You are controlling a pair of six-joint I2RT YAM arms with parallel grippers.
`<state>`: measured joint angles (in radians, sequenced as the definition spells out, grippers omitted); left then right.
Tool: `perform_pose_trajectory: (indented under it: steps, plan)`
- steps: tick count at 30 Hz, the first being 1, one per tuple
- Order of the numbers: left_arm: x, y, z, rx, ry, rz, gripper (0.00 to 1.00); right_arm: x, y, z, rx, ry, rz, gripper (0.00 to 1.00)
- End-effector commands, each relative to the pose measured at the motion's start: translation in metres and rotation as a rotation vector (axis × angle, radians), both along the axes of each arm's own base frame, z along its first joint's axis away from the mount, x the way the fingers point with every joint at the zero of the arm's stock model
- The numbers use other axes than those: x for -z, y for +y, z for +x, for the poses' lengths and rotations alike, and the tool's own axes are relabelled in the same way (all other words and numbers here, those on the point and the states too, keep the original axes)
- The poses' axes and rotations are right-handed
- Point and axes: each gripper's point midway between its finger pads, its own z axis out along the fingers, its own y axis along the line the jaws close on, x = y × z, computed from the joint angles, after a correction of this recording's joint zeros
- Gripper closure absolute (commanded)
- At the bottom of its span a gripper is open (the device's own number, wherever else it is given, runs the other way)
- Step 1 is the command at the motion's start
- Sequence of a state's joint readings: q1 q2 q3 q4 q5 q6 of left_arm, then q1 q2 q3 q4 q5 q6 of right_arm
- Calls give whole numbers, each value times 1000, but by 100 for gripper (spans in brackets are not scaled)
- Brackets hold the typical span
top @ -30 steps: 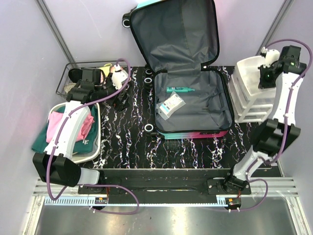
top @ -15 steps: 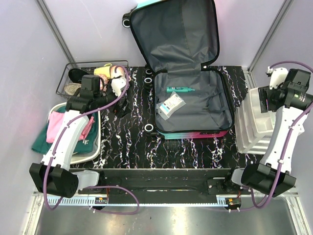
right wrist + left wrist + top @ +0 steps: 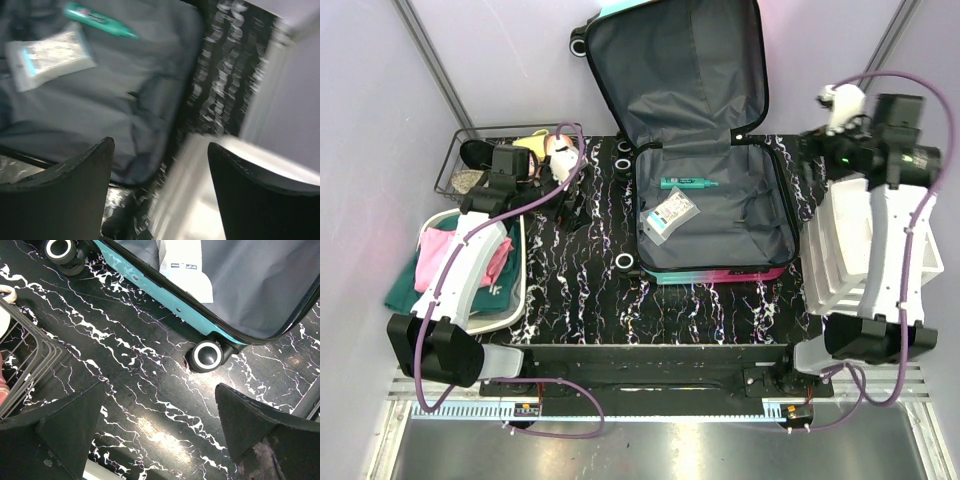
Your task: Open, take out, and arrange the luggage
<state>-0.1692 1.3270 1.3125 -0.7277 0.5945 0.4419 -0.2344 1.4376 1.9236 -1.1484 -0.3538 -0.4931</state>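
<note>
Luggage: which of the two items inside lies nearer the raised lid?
The teal tube, just below the lid; the clear packet lies farther from it, toward the wheeled side.

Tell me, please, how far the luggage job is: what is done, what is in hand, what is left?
Done: the luggage lies open, lid raised. In hand: nothing; the left tool, over the table by a wheel, and the right tool are open and empty. Left: the teal tube and the clear packet lie inside, not yet taken out or arranged.
</note>
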Motion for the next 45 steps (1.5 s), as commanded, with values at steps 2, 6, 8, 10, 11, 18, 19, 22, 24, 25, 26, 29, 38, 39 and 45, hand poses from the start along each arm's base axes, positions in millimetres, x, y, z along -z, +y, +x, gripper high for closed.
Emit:
perform_pose_trajectory:
  steps: [2, 6, 8, 10, 11, 18, 19, 22, 24, 25, 26, 29, 38, 39, 45]
  plan:
    - [-23, 2, 10, -36, -60, -5, 1, 30, 97, 51, -190, 55, 175, 20]
    - [-18, 10, 7, -62, -51, 33, 1, 79, 167, 73, -292, 154, 233, 26]
    - [-17, 13, 6, -71, -52, 47, 1, 113, 198, 82, -335, 208, 219, 29]
    - [-17, 16, 6, -83, -57, 60, 1, 145, 214, 90, -340, 261, 199, 30]
    - [-16, 16, 5, -85, -55, 61, 1, 152, 229, 93, -359, 256, 194, 31]
    - [-9, 15, 6, -103, -17, 48, 1, 212, 270, 126, -349, 303, 149, 32]
    - [-7, 15, 6, -104, -10, 47, 1, 226, 275, 127, -364, 324, 138, 32]
    - [-4, 15, 6, -102, -3, 50, 1, 245, 286, 128, -406, 342, 102, 32]
    - [-3, 16, 6, -102, -4, 55, 1, 256, 289, 129, -418, 349, 81, 32]
    - [-3, 16, 6, -99, -6, 60, 1, 267, 291, 129, -428, 359, 63, 32]
    - [-2, 17, 6, -102, -7, 64, 1, 271, 293, 131, -434, 356, 55, 32]
    - [0, 17, 6, -99, -5, 70, 1, 289, 296, 134, -435, 367, 25, 34]
    - [-3, 17, 8, -70, -20, 88, 1, 284, 287, 121, -418, 376, -8, 90]
    - [-5, 17, 9, -67, -25, 88, 1, 276, 284, 121, -413, 359, -17, 98]
    - [-10, 11, 9, -41, -39, 67, 1, 192, 262, 109, -364, 235, -27, 100]
